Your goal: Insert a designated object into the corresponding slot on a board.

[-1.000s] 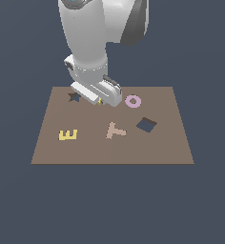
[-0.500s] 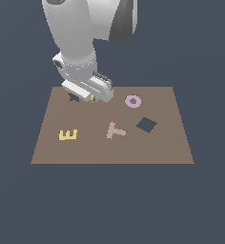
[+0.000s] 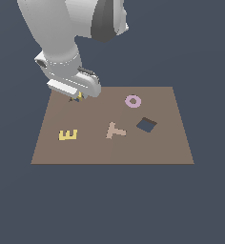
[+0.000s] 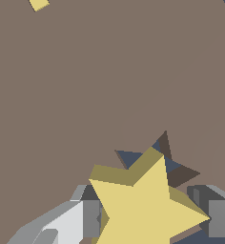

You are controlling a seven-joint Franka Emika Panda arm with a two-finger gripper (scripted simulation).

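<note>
The yellow star piece [image 4: 143,205] is held between my gripper's [image 4: 148,215] grey fingers [image 4: 86,219], which are shut on its sides. Just beyond it, the dark star-shaped slot [image 4: 168,163] shows in the brown board [image 4: 86,95], partly covered by the star. In the exterior view the gripper [image 3: 78,97] hangs low over the board's [image 3: 148,147] far corner at that view's left. Only a sliver of the yellow star [image 3: 79,95] and of the slot [image 3: 74,100] shows beneath the hand. I cannot tell if the star touches the board.
On the board lie a yellow letter E [image 3: 68,135], a tan letter T [image 3: 115,129] and a pink O [image 3: 132,100]. A dark blue diamond cutout [image 3: 146,125] sits towards the exterior view's right. The arm's bulk rises above the far left corner.
The arm has carried the star towards the exterior view's left, from near the board's far middle to over the star-shaped slot, which it now partly hides.
</note>
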